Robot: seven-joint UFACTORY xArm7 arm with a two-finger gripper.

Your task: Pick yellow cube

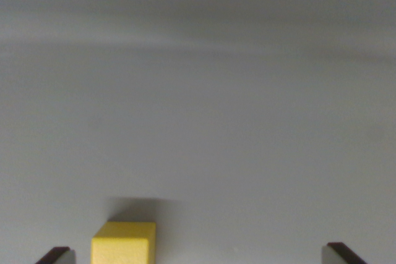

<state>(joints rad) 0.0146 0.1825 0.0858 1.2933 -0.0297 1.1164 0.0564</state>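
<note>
Resting on the desk [247, 122] at lower left, the yellow cube [124, 243] sits ungrasped between the wide-open end effector [199, 255] fingers — closing and lifting remain.

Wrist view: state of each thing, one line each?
Yellow cube: resting on the grey surface, between the fingertips, much nearer the one on the wrist view's left, not gripped.
Gripper: open, fingertips wide apart, with a gap left to the cube.
</note>
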